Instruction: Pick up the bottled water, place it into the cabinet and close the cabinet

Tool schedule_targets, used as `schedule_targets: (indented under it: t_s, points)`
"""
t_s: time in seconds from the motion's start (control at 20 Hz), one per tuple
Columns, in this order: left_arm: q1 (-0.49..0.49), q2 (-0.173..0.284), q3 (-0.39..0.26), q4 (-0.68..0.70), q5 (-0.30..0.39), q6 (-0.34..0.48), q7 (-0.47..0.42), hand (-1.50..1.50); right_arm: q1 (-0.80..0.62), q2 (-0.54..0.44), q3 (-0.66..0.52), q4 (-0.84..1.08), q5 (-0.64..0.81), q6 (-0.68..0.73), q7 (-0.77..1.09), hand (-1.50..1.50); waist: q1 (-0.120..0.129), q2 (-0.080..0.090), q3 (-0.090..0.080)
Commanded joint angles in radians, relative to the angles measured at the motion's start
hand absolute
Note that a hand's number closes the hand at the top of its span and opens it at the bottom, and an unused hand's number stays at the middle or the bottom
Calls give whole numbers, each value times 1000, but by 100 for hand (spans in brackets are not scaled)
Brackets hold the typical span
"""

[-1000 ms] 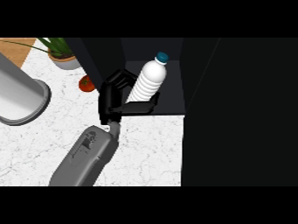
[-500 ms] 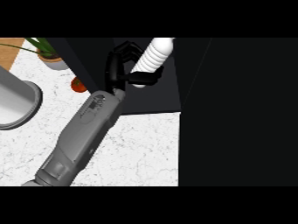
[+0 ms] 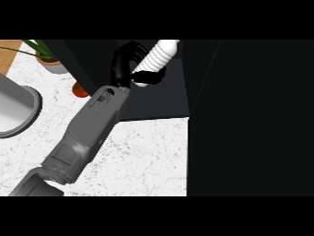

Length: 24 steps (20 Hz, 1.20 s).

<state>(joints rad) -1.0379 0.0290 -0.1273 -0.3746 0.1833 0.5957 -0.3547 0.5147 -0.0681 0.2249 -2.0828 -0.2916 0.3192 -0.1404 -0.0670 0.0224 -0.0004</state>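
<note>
Now:
left robot hand [image 3: 124,64]: curled round bottle [image 3: 156,59]
bottle: tilted, inside dark cabinet [image 3: 166,99]
right robot hand: unseen

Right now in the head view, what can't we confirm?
- Bottled water: its cap end is cut off at the scene's upper edge; its lower part is hidden by the left hand curled round it.
- Cabinet: dark, but its shelf floor and open door can be told apart; whether the bottle rests on anything is unclear.
- Right hand: not visible.

White marble counter [image 3: 146,156], potted plant [image 3: 48,60], grey cylinder [image 3: 6,108].
</note>
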Motion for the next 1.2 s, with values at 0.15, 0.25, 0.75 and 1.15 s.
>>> schedule_targets:
  t_s: [0.15,0.25,0.75,1.15]
  points:
    - [-73,27,15,176,-52,87,-40,150,26,11,26,44,38,10,-52,-150,-5,1,0]
    - [-69,23,24,194,-53,101,-73,-150,-13,16,12,-19,-2,-21,15,-150,1,3,-1]
    - [-66,63,56,272,-45,68,-97,-150,13,16,30,21,29,-1,-43,-150,-2,5,-1]
    - [-72,58,108,232,-6,24,-180,-150,28,8,44,36,52,14,-77,-150,3,1,-1]
